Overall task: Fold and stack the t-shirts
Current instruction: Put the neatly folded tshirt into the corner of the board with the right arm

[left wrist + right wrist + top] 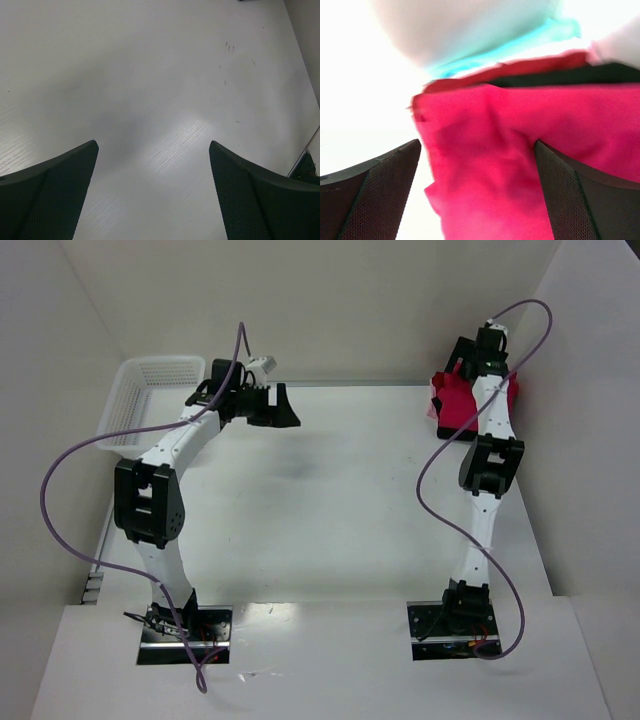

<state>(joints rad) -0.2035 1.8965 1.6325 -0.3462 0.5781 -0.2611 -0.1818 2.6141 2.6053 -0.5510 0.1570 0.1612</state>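
The white table (330,510) is hemmed in by white walls (400,310) at the back and on both sides. Most of its matte, faintly wood-grained surface lies open between the two arms.

The pile of t-shirts (455,408) sits crammed into the far right corner, against the side wall. The right gripper (477,142) hangs over it with its jaws spread wide. Between them shows a soft, rumpled magenta shirt (490,170), with a darker red layer, a black one and a teal strip (520,42) beyond it. All of this is blurred, so I cannot tell whether the fingers touch the cloth.

The left gripper (283,405) is held above the tabletop near the back wall. Its jaws are likewise parted, and its textured black fingers (55,190) frame bare table. To its left, in the far left corner, stands a white plastic mesh basket (140,400). A purple cable (60,475) loops off each arm.
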